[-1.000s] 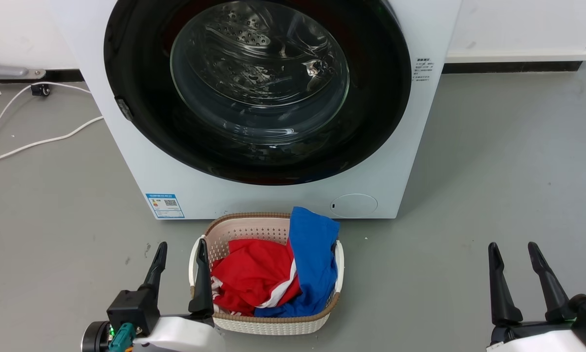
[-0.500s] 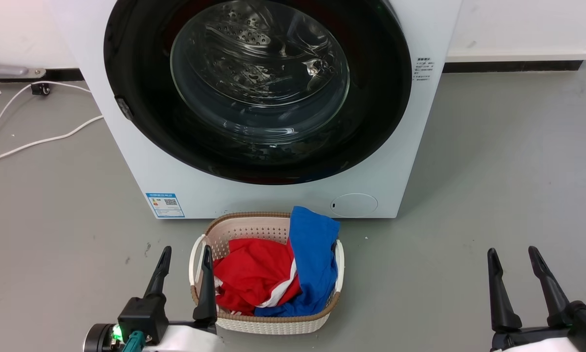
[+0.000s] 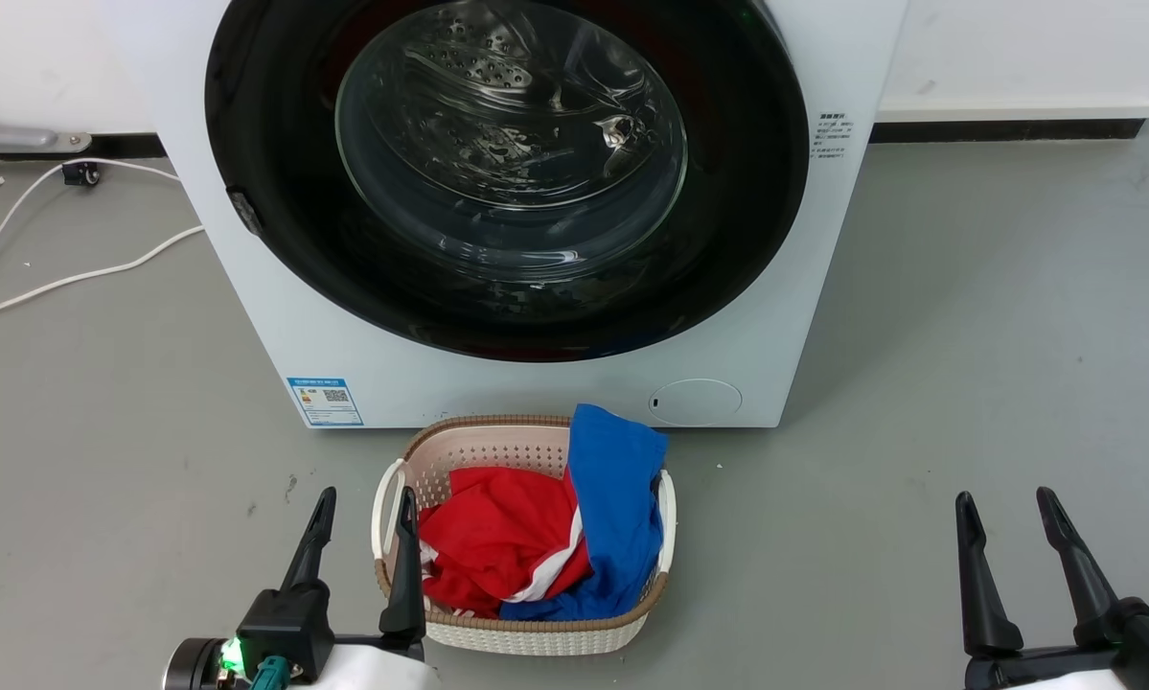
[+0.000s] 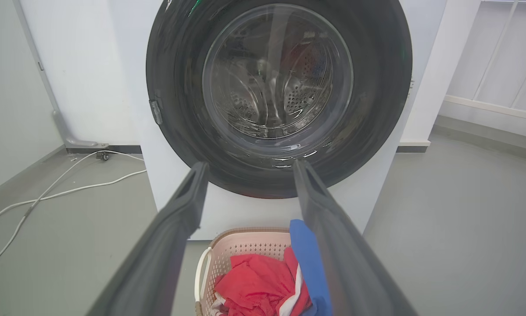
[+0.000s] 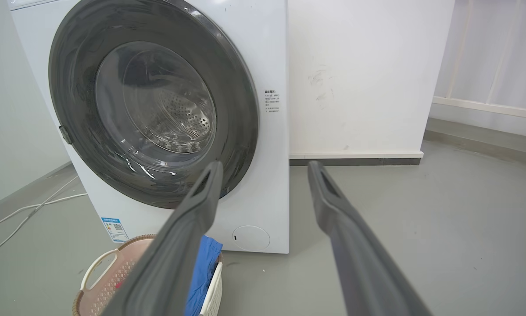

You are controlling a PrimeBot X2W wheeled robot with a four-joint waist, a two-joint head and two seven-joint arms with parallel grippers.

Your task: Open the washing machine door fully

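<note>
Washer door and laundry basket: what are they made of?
Round glossy black washing machine door: probably shiny plastic ring around a clear bulging glass-like window, drum visible through it. Beige perforated laundry basket: likely moulded plastic, regular holes, brown woven-look rim.

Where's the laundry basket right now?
Head view, lower centre: the laundry basket sits on the floor just in front of the washing machine, with the left gripper at its left edge.
</note>
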